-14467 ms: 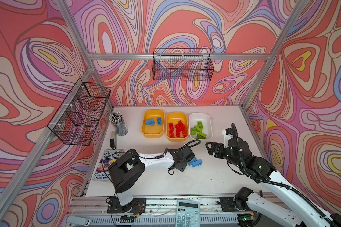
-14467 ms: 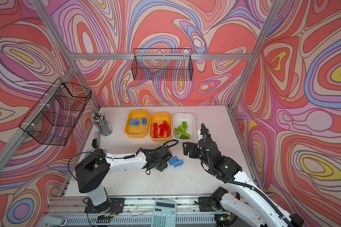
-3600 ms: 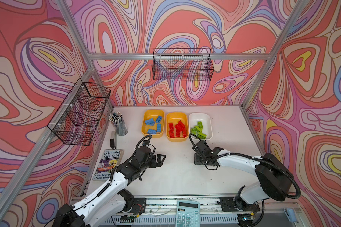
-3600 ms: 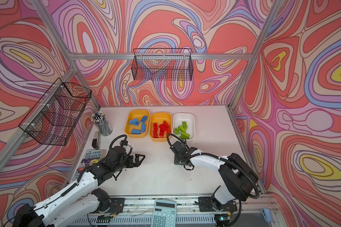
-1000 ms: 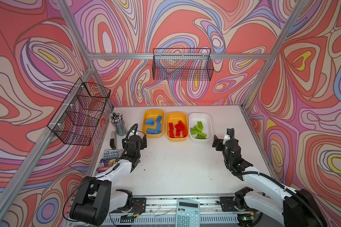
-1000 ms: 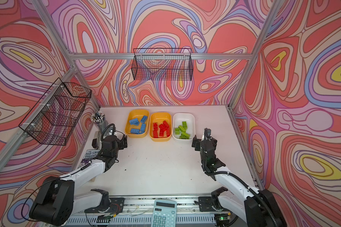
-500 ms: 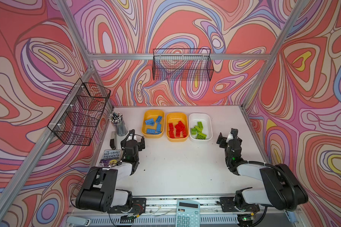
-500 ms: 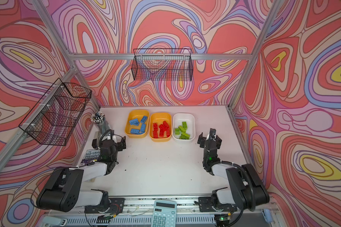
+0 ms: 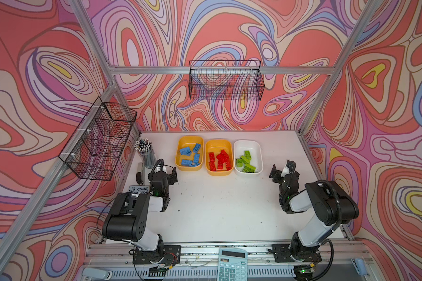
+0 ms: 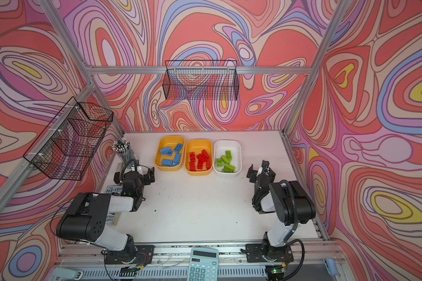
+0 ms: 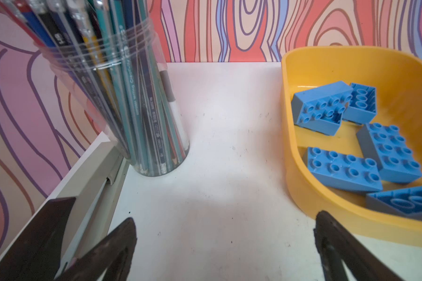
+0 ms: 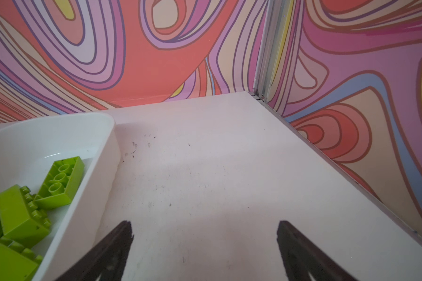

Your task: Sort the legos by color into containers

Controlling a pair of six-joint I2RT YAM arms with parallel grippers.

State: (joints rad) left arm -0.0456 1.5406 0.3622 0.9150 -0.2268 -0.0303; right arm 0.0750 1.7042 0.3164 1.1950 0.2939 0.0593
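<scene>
Three trays stand in a row at the back of the white table. The left yellow tray [image 9: 190, 137] holds the blue legos [image 9: 186, 151], the middle yellow tray [image 9: 219, 141] the red legos [image 9: 221, 159], and the white tray [image 9: 247, 142] the green legos [image 9: 246, 160]. My left gripper [image 9: 165, 170] hovers low and open between the pencil cup and the blue tray [image 11: 288, 155], holding nothing [image 11: 224, 217]. My right gripper [image 9: 282, 169] is open and empty to the right of the white tray [image 12: 107, 150], over bare table [image 12: 204, 222]. No loose legos show on the table.
A clear cup of pencils [image 9: 145, 152] stands at the back left, with a book [image 9: 138, 189] and a dark stapler-like object [image 9: 139, 171] along the left edge. Black wire baskets hang on the back wall [image 9: 225, 80] and left wall [image 9: 100, 138]. A calculator [image 9: 232, 265] lies on the front rail.
Both arms have folded back toward their bases, elbows rising. The grippers stay open and empty near the ends of the tray row. The loose blue legos have moved into the left yellow tray.
</scene>
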